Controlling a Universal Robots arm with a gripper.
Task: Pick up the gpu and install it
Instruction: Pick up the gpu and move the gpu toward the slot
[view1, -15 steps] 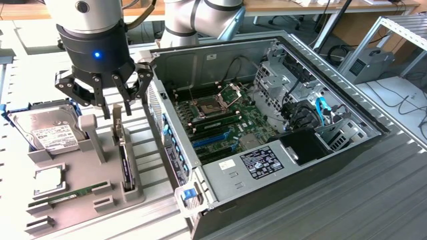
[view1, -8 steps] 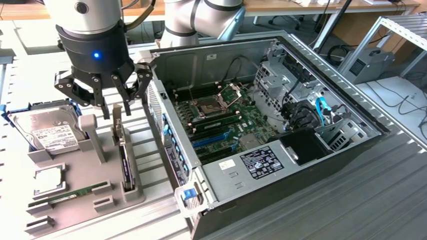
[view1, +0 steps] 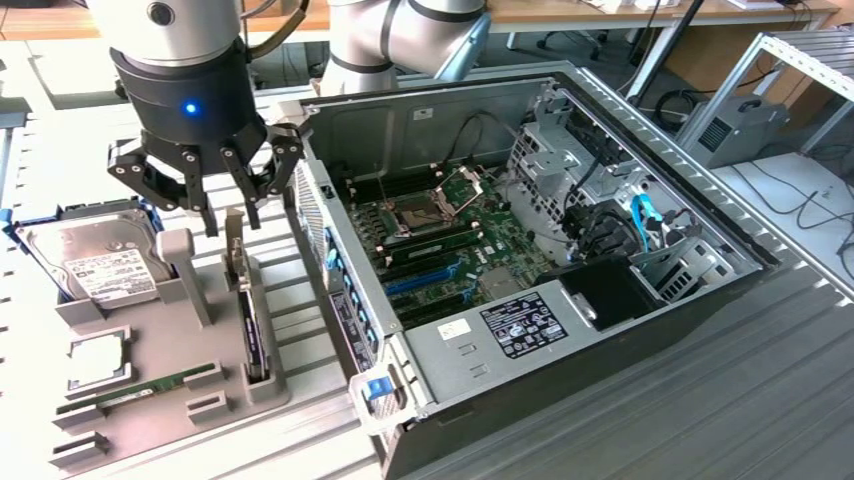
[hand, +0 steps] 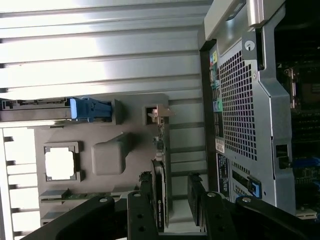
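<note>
The gpu, a thin flat card with a black shroud, green board and silver metal end bracket, stands on its long edge in a slot of the grey moulded holder tray. The slot is at the tray's side nearest the computer. The black multi-fingered gripper hangs right over the card's upper edge. Its fingers are spread apart, and in the wrist view they stand on either side of the card without clamping it. One finger looks very close to the shroud, but I cannot tell whether it touches.

Just beside the card, a blunt grey upright post rises from the tray. Beyond that, towards the exterior view's left, a silver hard drive with a white label lies in its pocket. A square processor chip and a narrow green memory stick sit in other pockets.

On the card's other side, the perforated rear wall of the open grey computer case stands close alongside the tray. Inside the case are the green motherboard and its blue slots.
</note>
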